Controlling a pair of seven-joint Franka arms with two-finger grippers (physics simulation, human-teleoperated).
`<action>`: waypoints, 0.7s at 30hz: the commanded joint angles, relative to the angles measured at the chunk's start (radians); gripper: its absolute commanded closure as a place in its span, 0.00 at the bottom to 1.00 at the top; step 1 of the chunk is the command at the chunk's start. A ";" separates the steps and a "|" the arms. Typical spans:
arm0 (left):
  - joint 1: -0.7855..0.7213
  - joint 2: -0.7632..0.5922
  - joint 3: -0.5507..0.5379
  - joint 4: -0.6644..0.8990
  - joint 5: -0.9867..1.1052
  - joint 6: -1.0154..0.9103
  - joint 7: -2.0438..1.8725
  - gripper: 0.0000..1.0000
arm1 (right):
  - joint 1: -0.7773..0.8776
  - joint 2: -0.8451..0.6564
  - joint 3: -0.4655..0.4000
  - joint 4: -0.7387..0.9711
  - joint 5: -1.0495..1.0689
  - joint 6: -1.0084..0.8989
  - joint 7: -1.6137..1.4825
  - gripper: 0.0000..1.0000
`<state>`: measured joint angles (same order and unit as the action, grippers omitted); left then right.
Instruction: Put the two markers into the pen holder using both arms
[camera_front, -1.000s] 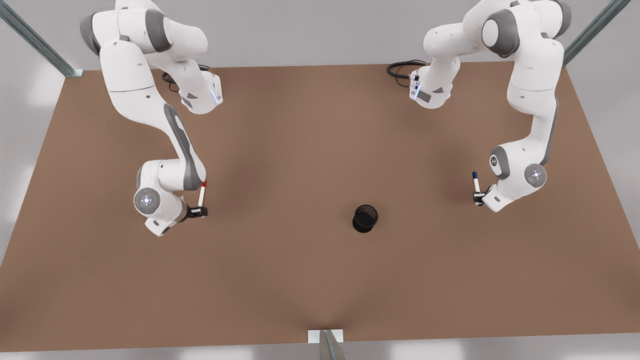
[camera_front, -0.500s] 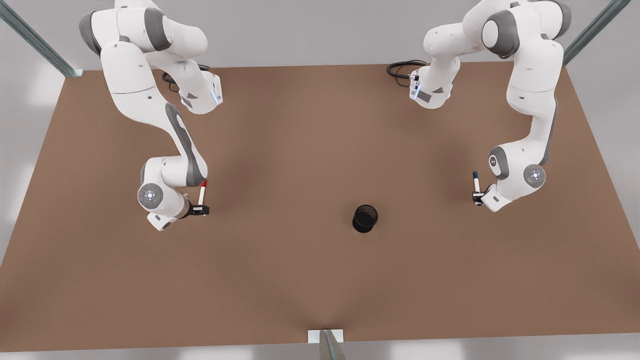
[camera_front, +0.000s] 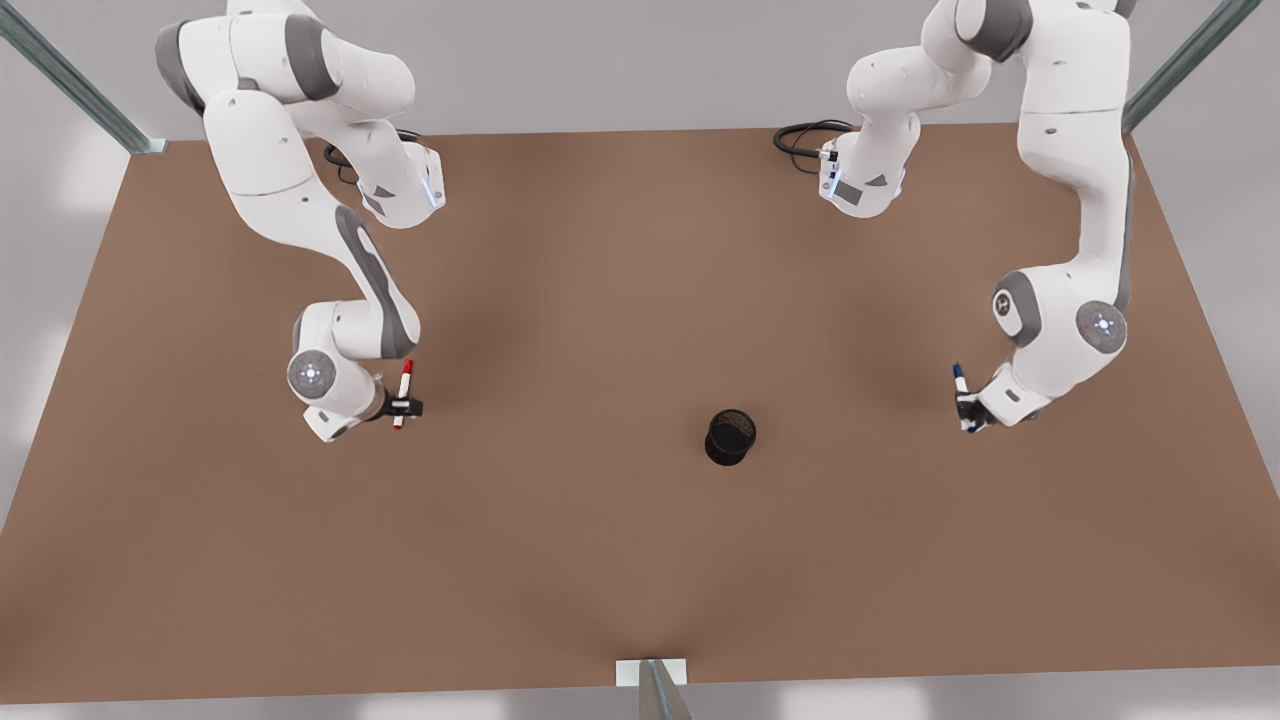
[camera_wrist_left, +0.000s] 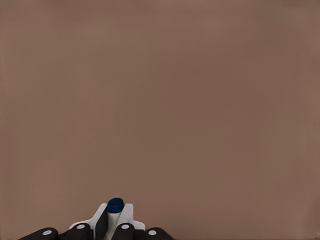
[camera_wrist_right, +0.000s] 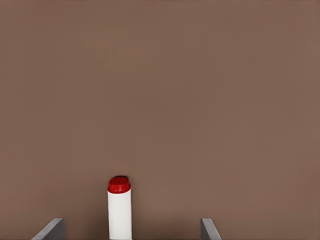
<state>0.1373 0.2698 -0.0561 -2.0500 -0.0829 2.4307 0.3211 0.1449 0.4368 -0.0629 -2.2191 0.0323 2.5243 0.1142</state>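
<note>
On the front view's left, my right gripper (camera_front: 402, 407) is open around the red-capped marker (camera_front: 405, 380), which lies on the table. The right wrist view shows that marker's red end (camera_wrist_right: 119, 184) lying on the brown tabletop. On the front view's right, my left gripper (camera_front: 966, 408) is shut on the blue-capped marker (camera_front: 959, 376). Its blue end (camera_wrist_left: 115, 205) sticks out between the white fingertips (camera_wrist_left: 127, 214) in the left wrist view. The black mesh pen holder (camera_front: 730, 437) stands upright between the two arms, nearer the left gripper.
The brown table (camera_front: 600, 560) spreads wide around the holder. Black cables (camera_front: 800, 138) coil by the arm base at the back right. Metal frame posts stand at the back corners and at the front edge (camera_front: 655, 685).
Only the left gripper has risen with its marker. The right gripper drifted slightly toward the holder; the left arm's wrist shifted outward, and the red-capped marker still lies flat.
</note>
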 joint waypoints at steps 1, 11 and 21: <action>-0.001 -0.009 -0.036 0.089 -0.069 -0.272 -0.011 0.79 | -0.001 0.007 0.000 0.001 0.001 0.050 0.019 0.00; -0.111 0.049 -0.229 0.395 -0.557 -0.421 0.361 0.79 | 0.007 0.010 0.002 0.001 0.001 0.042 0.027 0.38; -0.212 0.104 -0.243 0.444 -0.922 -0.124 1.299 0.79 | 0.004 0.010 0.002 0.012 0.001 0.041 0.027 0.70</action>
<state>-0.0729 0.3743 -0.2987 -1.6034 -0.8892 2.2156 0.7252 0.1488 0.4473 -0.0612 -2.2092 0.0365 2.5656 0.1296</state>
